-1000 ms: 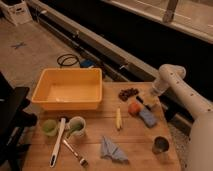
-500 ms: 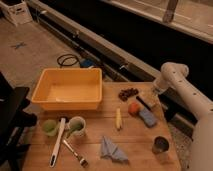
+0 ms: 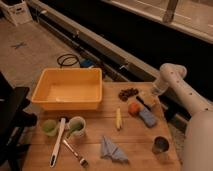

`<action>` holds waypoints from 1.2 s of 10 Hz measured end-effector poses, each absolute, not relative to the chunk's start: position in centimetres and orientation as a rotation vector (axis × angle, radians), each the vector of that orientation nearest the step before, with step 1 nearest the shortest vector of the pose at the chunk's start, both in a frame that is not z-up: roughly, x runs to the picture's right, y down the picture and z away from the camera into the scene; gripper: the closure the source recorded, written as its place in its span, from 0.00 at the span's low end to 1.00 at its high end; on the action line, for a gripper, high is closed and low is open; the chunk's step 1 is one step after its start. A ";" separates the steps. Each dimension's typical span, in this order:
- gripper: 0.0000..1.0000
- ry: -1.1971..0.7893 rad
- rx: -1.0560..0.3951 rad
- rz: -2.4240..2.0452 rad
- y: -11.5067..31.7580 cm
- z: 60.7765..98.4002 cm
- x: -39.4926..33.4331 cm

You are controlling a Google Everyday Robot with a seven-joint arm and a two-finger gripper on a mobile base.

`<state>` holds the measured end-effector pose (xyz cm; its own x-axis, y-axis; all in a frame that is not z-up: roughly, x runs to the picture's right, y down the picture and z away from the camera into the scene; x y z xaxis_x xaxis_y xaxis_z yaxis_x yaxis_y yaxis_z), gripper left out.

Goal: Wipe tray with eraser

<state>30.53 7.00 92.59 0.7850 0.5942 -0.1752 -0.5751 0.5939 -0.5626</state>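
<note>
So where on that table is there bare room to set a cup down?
Bare wood lies between the blue cloth and metal cup, and between tray and grapes. Crowded at the far right, where the gripper hangs by the eraser.

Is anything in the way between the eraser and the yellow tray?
Yes. A dark little pile lies on the table between the eraser and the tray. An orange round thing sits right beside the eraser. The hand hangs just above the eraser, near the table's far edge, with nothing visible between them.
</note>
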 end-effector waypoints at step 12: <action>1.00 -0.066 -0.622 0.686 6.1 90.4 31.6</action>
